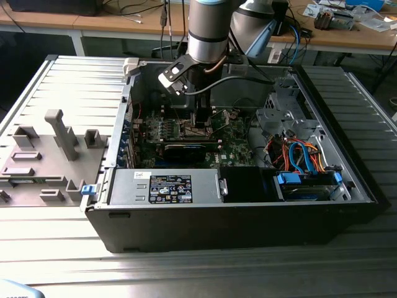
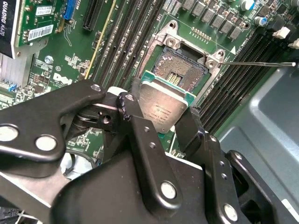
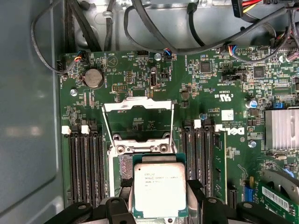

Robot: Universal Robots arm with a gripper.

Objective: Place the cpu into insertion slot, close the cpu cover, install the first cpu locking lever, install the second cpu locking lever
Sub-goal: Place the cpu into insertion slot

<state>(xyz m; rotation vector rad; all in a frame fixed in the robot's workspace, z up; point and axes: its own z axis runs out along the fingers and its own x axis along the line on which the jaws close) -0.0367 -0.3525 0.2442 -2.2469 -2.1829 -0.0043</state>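
The black links of the gripper (image 2: 161, 119) are seen closest in both wrist views, and between its two fingers (image 2: 135, 121) the cpu (image 2: 162, 108) is pinched by opposite edges, silvery lid up. In the first wrist view the gripper (image 3: 160, 198) is shown with the cpu (image 3: 160, 186) clamped flat, its green rim exposed along the sides. In the second wrist view the insertion slot (image 2: 180, 70) is shown uncovered, its dark contact field bare. The cpu is held over the slot's nearer edge and overlaps it only in part; whether chip and socket touch cannot be told. The cpu cover (image 3: 138, 103) is seen open in the first wrist view, swung away from the slot beyond its hinge screws, with green board visible through its window. A thin metal lever (image 2: 261, 64) is seen sticking out from a corner of the socket, over the long black memory slots (image 3: 86, 168) that are set on both sides of it on the green motherboard (image 3: 215, 93). In the exterior view the arm (image 1: 208, 31) is seen reaching down into an open computer case (image 1: 248, 223), and the gripper (image 1: 201, 121) is placed just above the motherboard (image 1: 239, 139)
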